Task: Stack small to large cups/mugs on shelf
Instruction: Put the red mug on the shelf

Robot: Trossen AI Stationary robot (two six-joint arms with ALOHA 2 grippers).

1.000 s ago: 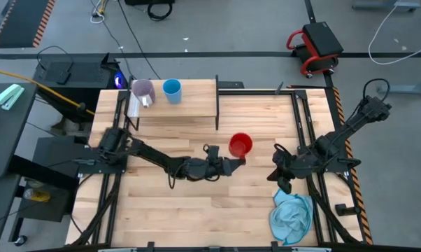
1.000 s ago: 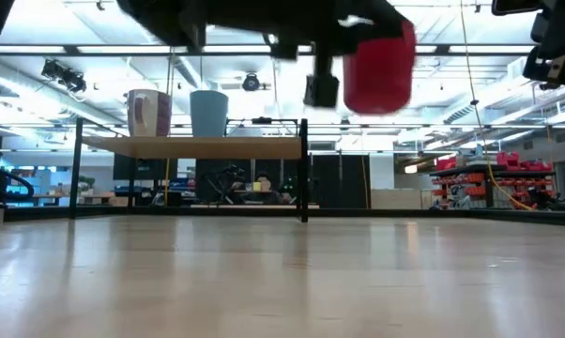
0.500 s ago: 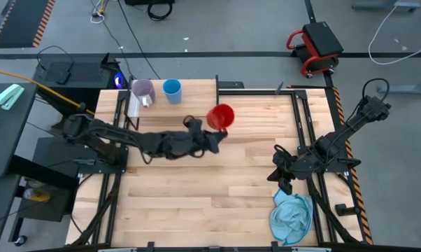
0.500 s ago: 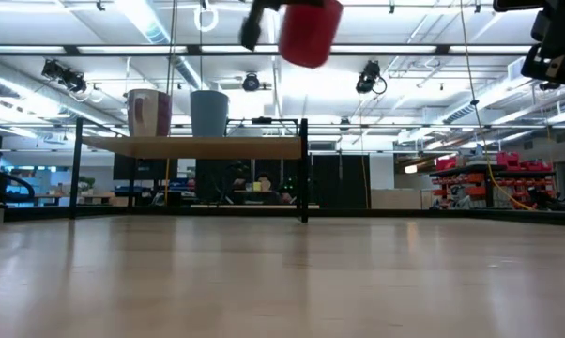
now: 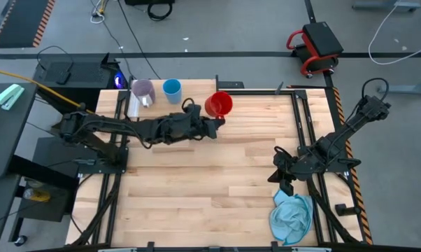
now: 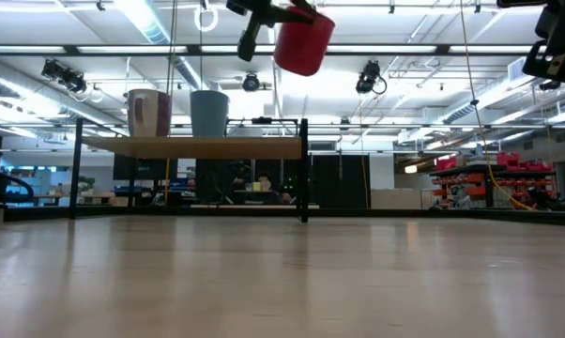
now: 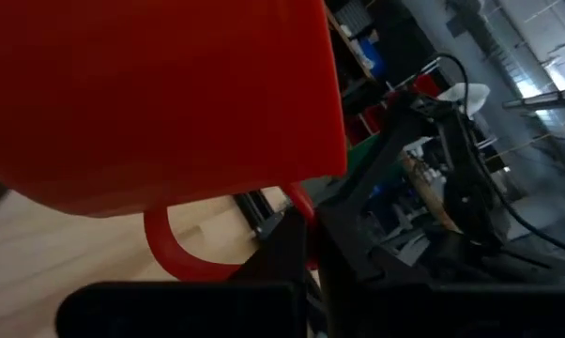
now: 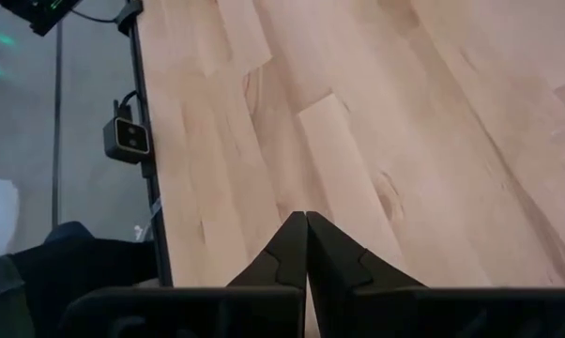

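My left gripper (image 5: 215, 120) reaches across the shelf (image 5: 196, 105) and is shut on the bright red cup (image 5: 218, 105), which hangs high over the shelf's right end (image 6: 303, 42). The pale purple cup (image 5: 142, 90) and the light blue cup (image 5: 172, 89) stand upright side by side on the shelf's far left part (image 6: 193, 146). My right gripper (image 5: 283, 173) waits shut above the table's right side, touching nothing. My left gripper (image 7: 307, 246) pinches the red cup's handle (image 7: 297, 202) between its two shut fingers, where the loop joins the cup wall. The fingers come about level, slanting from the table's left and near side. The cup is lifted clear and tilted.
A light blue cloth (image 5: 292, 214) lies crumpled at the table's near right corner, just below my right gripper. The shelf's thin black legs (image 6: 304, 174) stand on the far left part of the tabletop. Bare wooden tabletop (image 5: 210, 182) spreads across the middle and near side.
My left gripper has carried the red cup up and away from the table's middle toward the far edge and slightly left, to the shelf's right end. The cup has risen above shelf height and now tilts. The right arm has kept still.
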